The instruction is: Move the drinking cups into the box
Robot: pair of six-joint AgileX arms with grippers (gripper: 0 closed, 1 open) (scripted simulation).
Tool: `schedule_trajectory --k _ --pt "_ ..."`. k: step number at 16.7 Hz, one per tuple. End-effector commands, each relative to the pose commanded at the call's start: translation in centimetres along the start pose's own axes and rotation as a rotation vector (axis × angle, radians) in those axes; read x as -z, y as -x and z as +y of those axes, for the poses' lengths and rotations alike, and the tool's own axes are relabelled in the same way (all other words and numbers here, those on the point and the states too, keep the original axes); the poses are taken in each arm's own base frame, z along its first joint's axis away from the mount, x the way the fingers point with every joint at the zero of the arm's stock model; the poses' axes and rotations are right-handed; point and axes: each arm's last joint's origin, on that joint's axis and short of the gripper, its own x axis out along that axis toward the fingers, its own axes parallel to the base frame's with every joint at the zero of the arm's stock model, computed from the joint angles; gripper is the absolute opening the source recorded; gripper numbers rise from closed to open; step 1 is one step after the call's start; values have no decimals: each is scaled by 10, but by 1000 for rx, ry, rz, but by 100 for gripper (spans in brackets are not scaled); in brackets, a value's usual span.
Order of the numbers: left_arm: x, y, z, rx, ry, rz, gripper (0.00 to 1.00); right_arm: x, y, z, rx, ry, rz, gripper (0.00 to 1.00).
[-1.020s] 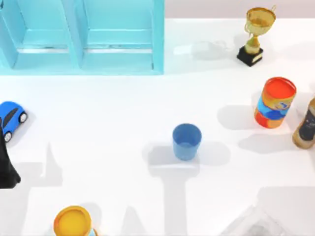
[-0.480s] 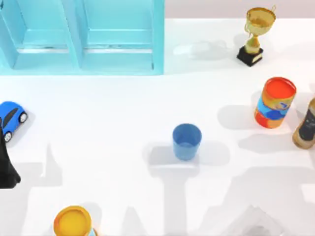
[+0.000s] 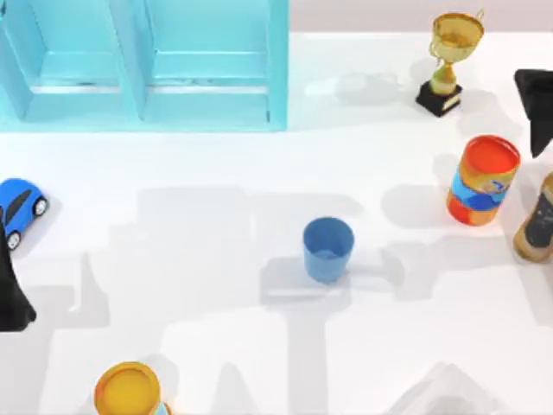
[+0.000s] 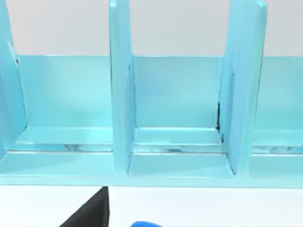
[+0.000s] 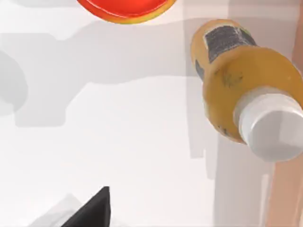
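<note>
Right gripper (image 3: 537, 117), grip unreadable to you, hovers well off from the blue cup (image 3: 328, 249); box (image 3: 147, 69) holds no cup.

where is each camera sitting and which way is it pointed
Top view: above the table, looking straight down at the blue cup, light blue box, trophy and orange-and-blue canister; dark parts of the left arm and right arm show at the side edges.
Left wrist view: on the left arm, low, facing the box's compartments; a dark bit of its jaws shows.
Right wrist view: on the right arm, looking down at an orange bottle; a dark jaw tip shows.
Shared: the box shows in the top and left wrist views; the canister and bottle show in the top and right wrist views.
</note>
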Motion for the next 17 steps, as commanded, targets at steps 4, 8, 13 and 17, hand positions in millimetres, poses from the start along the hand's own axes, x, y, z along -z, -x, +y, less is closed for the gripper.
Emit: schedule_trajectory --k 4,8,13,17 --pt "0 0 0 0 0 0 100 0 -29 125 21 1 10 100" --pt "0 0 0 0 0 0 100 15 -54 195 31 4 -2 100" --pt "0 0 0 0 0 0 100 17 -58 204 32 4 -5 100" --pt "0 0 0 0 0 0 100 17 -69 203 34 4 -2 100"
